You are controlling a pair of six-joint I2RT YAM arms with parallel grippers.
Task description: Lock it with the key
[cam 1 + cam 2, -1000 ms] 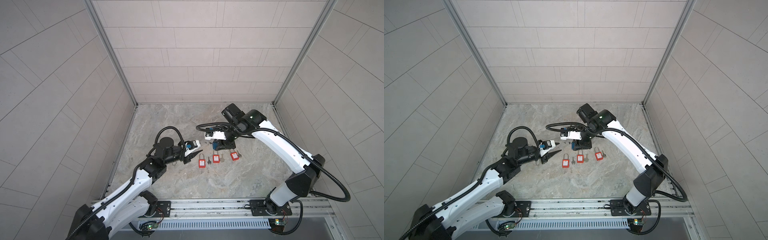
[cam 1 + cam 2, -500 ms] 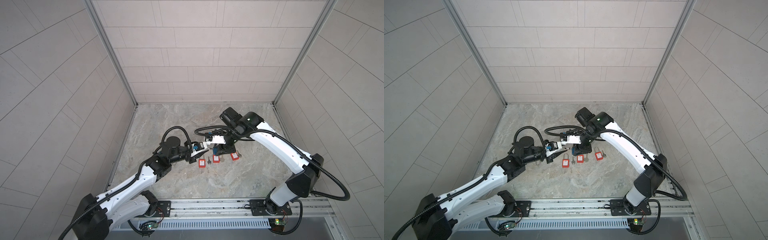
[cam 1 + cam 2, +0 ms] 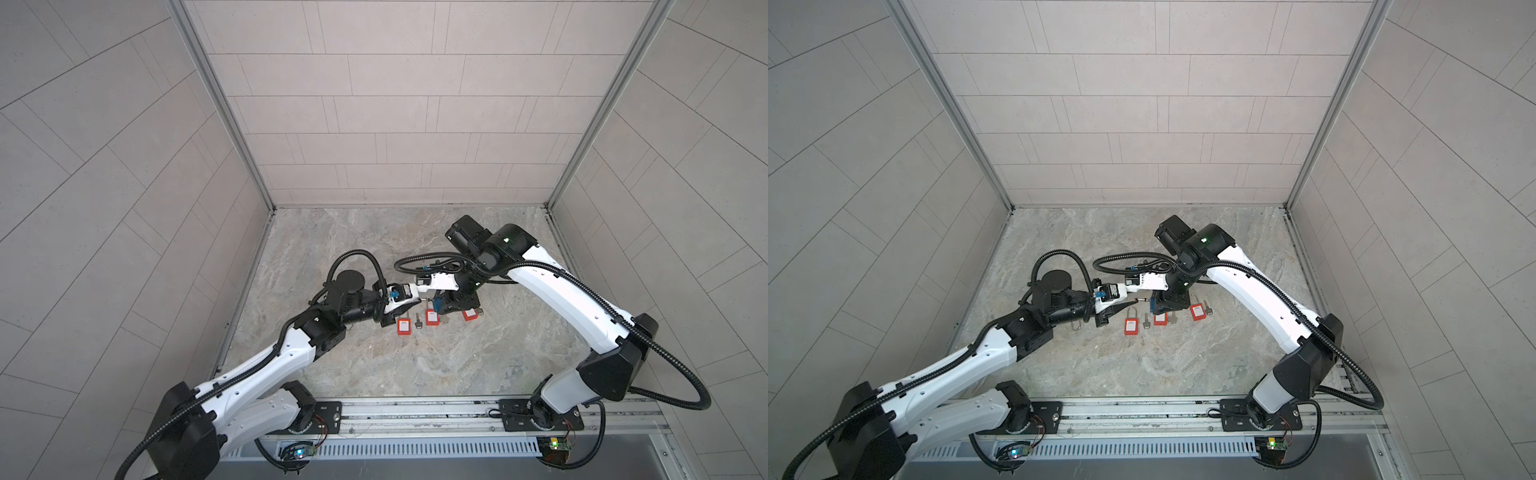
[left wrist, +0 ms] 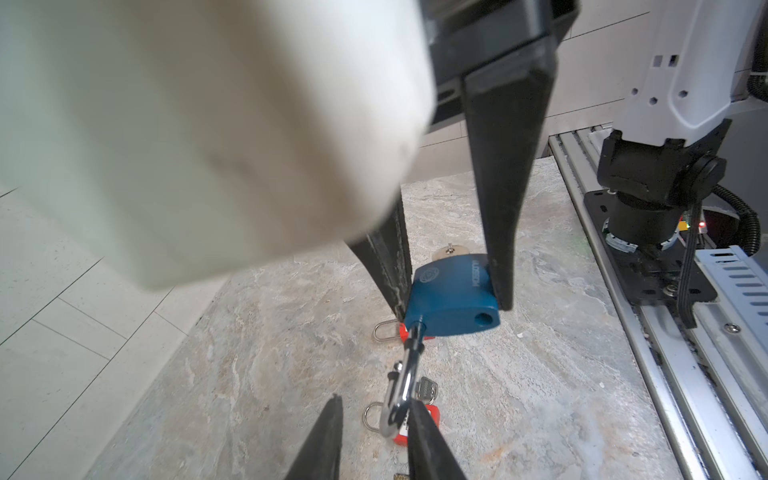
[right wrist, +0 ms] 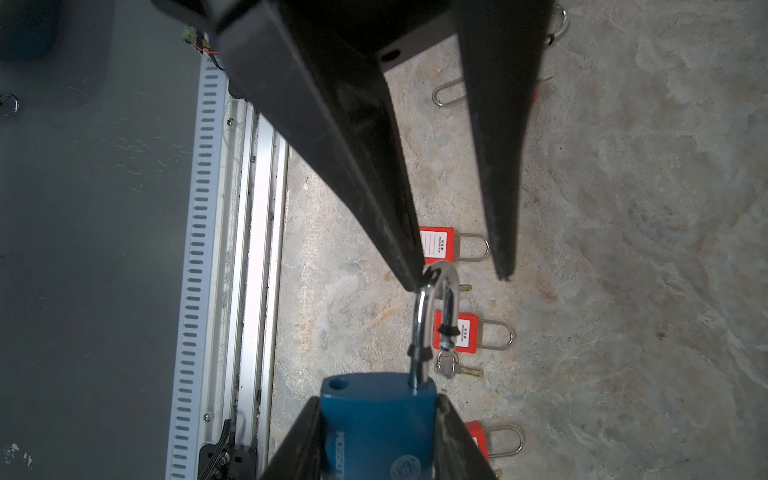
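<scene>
Closing in from the left, your left gripper (image 4: 376,401) has edged a little rightward near the middle of the tabletop (image 3: 374,374) within the past second and drawn its jaws in from a wider spread. They now stand narrow but not shut. The free end of the open shackle (image 4: 401,386) sits between them, touching one finger (image 4: 428,449) and clear of the other.

By the look of it, that puts you at the closing step. The shackle hangs swung out of the blue padlock (image 4: 451,297) with its empty hole showing, so the lock is not yet fastened.

To the right, your right gripper (image 5: 378,401) has kept its jaws as they were, clamped on both flanks of the blue padlock's body and holding it off the tabletop. A sliver of pale metal (image 4: 451,250) shows at the body's far end; whether it is a key seated in the lock cannot be told.

Below, three red padlocks (image 3: 1131,327) lie in a row with loose keys (image 3: 1146,321) beside them, touched by neither gripper. The shackle likely needs turning over its hole next, then pressing home.
</scene>
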